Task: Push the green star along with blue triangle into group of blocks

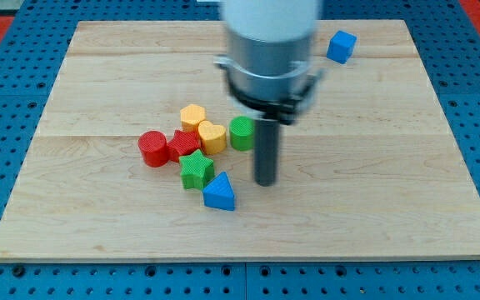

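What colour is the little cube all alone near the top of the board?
Blue. The cube sits by itself at the view's top right, plain to see in the camera view.

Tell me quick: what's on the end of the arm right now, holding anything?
No hand, just a rod: my tip holds nothing.
It sits on the board to the view's right of the blue triangle and green star, touching neither.

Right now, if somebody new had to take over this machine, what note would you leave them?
My tip: on the wooden board, just to the view's right of the blue triangle block, not touching it.
Green star block: against the red star block, at the group's lower edge.
Group: red cylinder, two yellow blocks, green cylinder.
Blue cube: apart, top right.
Left: nudge the triangle up-left into the group.
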`<state>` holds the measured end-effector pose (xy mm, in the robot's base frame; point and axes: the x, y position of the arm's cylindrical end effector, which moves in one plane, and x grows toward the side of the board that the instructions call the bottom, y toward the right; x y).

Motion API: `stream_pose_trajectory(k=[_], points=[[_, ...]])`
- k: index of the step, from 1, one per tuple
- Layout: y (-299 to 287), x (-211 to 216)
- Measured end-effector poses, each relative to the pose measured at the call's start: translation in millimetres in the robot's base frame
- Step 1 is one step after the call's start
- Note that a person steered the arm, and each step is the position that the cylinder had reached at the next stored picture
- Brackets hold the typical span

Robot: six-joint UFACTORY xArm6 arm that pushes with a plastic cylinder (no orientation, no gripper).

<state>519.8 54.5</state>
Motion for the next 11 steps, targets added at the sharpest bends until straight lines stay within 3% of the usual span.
stream_pose_trajectory(k=[1, 2, 3, 4, 5, 6, 8, 9, 10, 11], points=[[-1, 79], [-35, 46], [-70, -35], [-40, 6], [9, 90], [-7, 99], [-116, 24], [-101, -23], [-100, -46], [-121, -19]])
